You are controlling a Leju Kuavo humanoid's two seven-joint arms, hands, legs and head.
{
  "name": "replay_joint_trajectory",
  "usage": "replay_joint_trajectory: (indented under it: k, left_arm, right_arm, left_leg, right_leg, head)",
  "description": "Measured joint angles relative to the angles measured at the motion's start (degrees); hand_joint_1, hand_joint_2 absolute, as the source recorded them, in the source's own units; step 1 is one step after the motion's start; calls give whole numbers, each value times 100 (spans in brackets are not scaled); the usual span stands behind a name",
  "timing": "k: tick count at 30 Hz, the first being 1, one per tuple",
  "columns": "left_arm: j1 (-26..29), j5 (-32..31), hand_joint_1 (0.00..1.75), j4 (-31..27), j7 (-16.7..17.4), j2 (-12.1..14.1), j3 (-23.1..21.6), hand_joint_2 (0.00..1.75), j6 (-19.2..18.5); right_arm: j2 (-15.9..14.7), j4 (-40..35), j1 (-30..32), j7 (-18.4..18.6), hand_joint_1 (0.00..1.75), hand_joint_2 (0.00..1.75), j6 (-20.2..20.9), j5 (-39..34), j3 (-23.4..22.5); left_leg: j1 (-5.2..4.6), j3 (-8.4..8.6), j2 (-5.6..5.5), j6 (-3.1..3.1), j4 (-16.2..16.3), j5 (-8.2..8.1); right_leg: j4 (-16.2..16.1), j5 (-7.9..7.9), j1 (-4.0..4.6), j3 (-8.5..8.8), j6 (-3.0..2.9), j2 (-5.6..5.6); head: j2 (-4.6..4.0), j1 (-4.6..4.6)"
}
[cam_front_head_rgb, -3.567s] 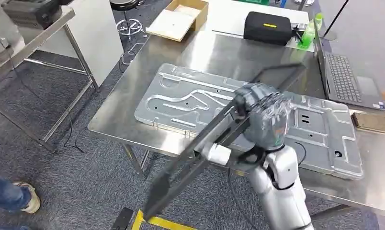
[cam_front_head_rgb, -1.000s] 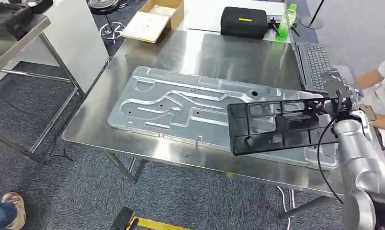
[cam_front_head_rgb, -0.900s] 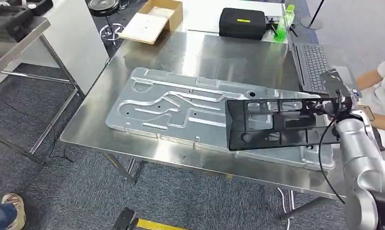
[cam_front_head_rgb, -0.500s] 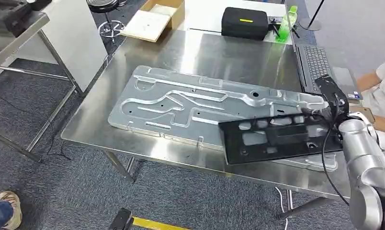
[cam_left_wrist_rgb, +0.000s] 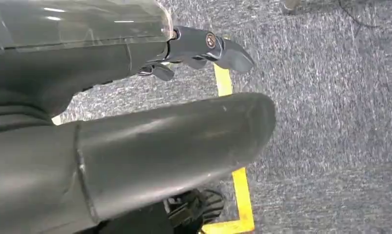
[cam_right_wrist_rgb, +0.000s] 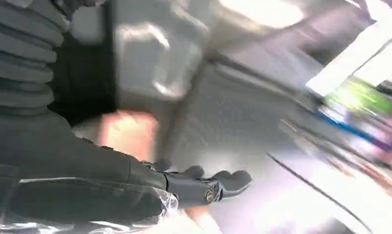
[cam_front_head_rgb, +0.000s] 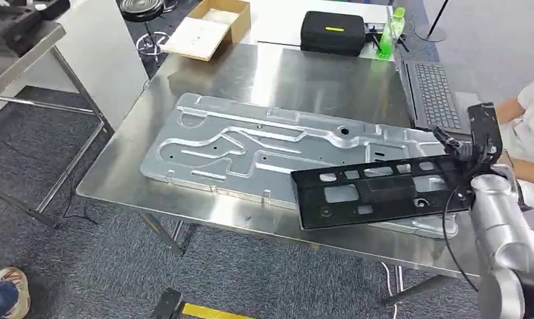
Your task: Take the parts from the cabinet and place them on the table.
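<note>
- Head view: the right hand [cam_front_head_rgb: 475, 151] is at the right end of a long black plastic frame part [cam_front_head_rgb: 377, 193], which lies nearly flat with its far end stretching left over the near edge of the steel table [cam_front_head_rgb: 251, 73].
- The black part sits over the right portion of a large stamped silver metal panel [cam_front_head_rgb: 238, 143] lying flat on the table; whether it touches the panel or hangs just above it I cannot tell.
- At the far edge of the table stand a black case [cam_front_head_rgb: 332, 31], a green bottle [cam_front_head_rgb: 386, 34] and an open cardboard box [cam_front_head_rgb: 211, 26]; an open laptop [cam_front_head_rgb: 432, 93] lies on the right side, near the right hand.
- A person's arm [cam_front_head_rgb: 525, 143] shows at the right edge, just beside the right hand; a shoe [cam_front_head_rgb: 8, 292] rests on the carpet at lower left.
- Right wrist view: blurred; the right hand's dark fingers [cam_right_wrist_rgb: 208, 183] are opened out, with the black part [cam_right_wrist_rgb: 87, 83] beside them.
- Left wrist view: the left hand [cam_left_wrist_rgb: 150, 131] hangs over grey carpet [cam_left_wrist_rgb: 330, 122] crossed by yellow tape [cam_left_wrist_rgb: 240, 195]; nothing lies in it, the thick thumb and a dark fingertip [cam_left_wrist_rgb: 218, 46] standing apart.
</note>
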Motion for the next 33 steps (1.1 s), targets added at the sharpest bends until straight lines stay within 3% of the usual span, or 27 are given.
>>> replay_joint_trajectory:
  k: [3,4,5,6,7,9,10,12,14,15,16,18,19,20,21,22,24,25,26,29,30,31,32,33]
  left_arm:
    - [28,-18,0,0,-17,-2,0,0,4]
    - [40,-33,0,0,-17,-2,0,0,4]
    - [44,-39,0,0,-17,-2,0,0,4]
    - [50,-46,0,0,-15,-2,0,0,4]
    - [53,-57,0,0,-7,-7,-2,0,4]
    - [63,-77,0,0,-2,-4,-2,0,4]
    - [52,-81,0,0,-2,2,-2,0,4]
    - [33,-90,0,0,-4,-6,-11,0,2]
    - [54,-92,0,0,-2,-9,-22,0,4]
    - [65,-94,0,0,-2,-26,-28,0,4]
    - [55,-101,0,0,2,-28,-33,0,7]
    - [26,-112,0,0,31,-41,-46,0,9]
    - [29,-125,0,0,35,-46,-52,0,9]
    - [35,-125,0,0,46,-46,-57,0,9]
    - [43,-125,0,0,50,-46,-63,0,9]
    - [47,-127,0,0,52,-50,-72,0,9]
    - [45,-175,0,0,83,-66,-92,0,9]
    - [45,-188,0,0,90,-70,-101,0,9]
    - [35,-197,0,0,101,-72,-107,0,9]
    - [36,-210,0,0,125,-81,-140,0,9]
    - [34,-212,0,0,133,-81,-149,0,9]
    - [35,-216,0,0,133,-83,-155,0,11]
    - [35,-221,0,0,133,-81,-157,0,11]
    - [35,-221,0,0,133,-83,-162,0,9]
  right_arm:
    - [264,-979,475,-729,0,0,-981,315,-33]
    - [367,-1274,599,-847,0,0,-1190,450,-35]
    - [428,-1442,729,-871,0,0,-1280,547,-37]
    - [497,-1775,900,-871,0,0,-1384,738,-33]
    - [574,-2164,1097,-849,0,0,-1389,875,-11]
    - [744,-2822,1355,-807,0,0,-1266,1040,127]
    - [824,-3108,1430,-790,0,0,-1207,1069,239]
    - [946,-3601,1653,-805,0,0,-1107,1107,473]
    - [1058,-4013,1913,-836,0,0,-1122,1268,716]
    - [1145,-4325,2018,-880,0,0,-1181,1493,974]
    - [1224,-4590,2125,-880,0,0,-1293,1727,1242]
    - [1326,-4961,2297,-838,0,0,-1589,2217,1769]
    - [1368,-5105,2394,-814,0,0,-1697,2398,2003]
    - [1405,-5221,2467,-796,0,0,-1769,2542,2208]
    - [1442,-5312,2514,-792,0,0,-1802,2624,2384]
    - [1468,-5397,2533,-758,0,0,-1828,2702,2506]
    - [1534,-5567,2511,-554,0,0,-1926,3196,2781]
    - [1538,-5624,2494,-491,0,0,-2004,3421,2930]
    - [1551,-5664,2489,-445,0,0,-2048,3586,3057]
    - [1597,-5751,2494,-371,0,0,-2129,3809,3276]
    - [1602,-5780,2482,-340,0,0,-2164,3921,3339]
    - [1613,-5793,2462,-329,0,0,-2169,3982,3399]
    - [1632,-5808,2448,-322,0,0,-2202,4055,3458]
    - [1650,-5811,2446,-313,0,0,-2235,4125,3519]
  left_leg:
    - [-16,-438,-3,-17,1094,-599]
    - [-18,-595,-2,-16,1426,-731]
    - [-23,-667,-3,-2,1549,-734]
    - [-27,-614,-3,21,1404,-593]
    - [-30,-455,-3,50,1055,-372]
    - [-54,41,-10,144,50,110]
    - [-90,134,-10,188,-164,58]
    - [-92,163,-9,160,-245,73]
    - [-97,168,-17,192,-277,98]
    - [-29,217,8,218,-372,162]
    - [-39,236,7,229,-405,180]
    - [-38,227,20,252,-401,187]
    - [-38,225,21,249,-400,184]
    - [-37,220,20,246,-394,182]
    - [-33,218,19,238,-384,177]
    - [-29,219,15,223,-371,167]
    - [-23,226,4,176,-320,130]
    - [-31,214,6,147,-303,111]
    - [-51,202,7,108,-277,97]
    - [-33,210,13,20,-314,117]
    - [-29,177,8,-22,-272,70]
    - [-14,133,9,-45,-129,-51]
    - [-13,1,9,-56,178,-249]
    - [-8,-188,9,-70,592,-464]
  right_leg:
    - [0,-7,55,6,-97,1]
    - [0,-10,84,7,-110,13]
    - [5,-13,96,9,-115,5]
    - [6,-17,120,14,-121,1]
    - [12,-23,131,23,-129,-7]
    - [19,-29,150,35,-137,6]
    - [34,-35,173,25,-124,20]
    - [25,-21,145,7,-79,26]
    - [-4,-1,133,23,-24,23]
    - [60,-49,137,-2,0,16]
    - [238,-211,145,-77,21,14]
    - [1069,-675,112,-434,60,15]
    - [1452,-822,92,-608,78,14]
    - [1681,-866,78,-716,90,11]
    - [1644,-776,63,-699,100,6]
    - [1366,-582,49,-559,105,-2]
    - [313,-85,30,2,91,-19]
    - [59,-172,40,134,62,-25]
    - [24,-128,87,113,25,-15]
    - [37,-124,119,96,-46,4]
    - [-26,-83,60,123,-110,-9]
    - [-35,-75,67,127,-128,-11]
    - [-35,-78,71,122,-188,-42]
    - [-35,-79,81,121,-200,-59]
  head:
    - [0,-4]
    - [0,-2]
    - [0,-2]
    - [0,0]
    - [0,-2]
    - [0,-2]
    - [0,2]
    - [0,0]
    - [0,-2]
    - [0,-2]
    - [0,4]
    - [0,7]
    - [0,2]
    - [0,7]
    - [0,4]
    - [0,2]
    - [0,4]
    - [0,4]
    - [0,0]
    - [0,2]
    - [0,0]
    - [0,2]
    - [0,-2]
    - [0,0]
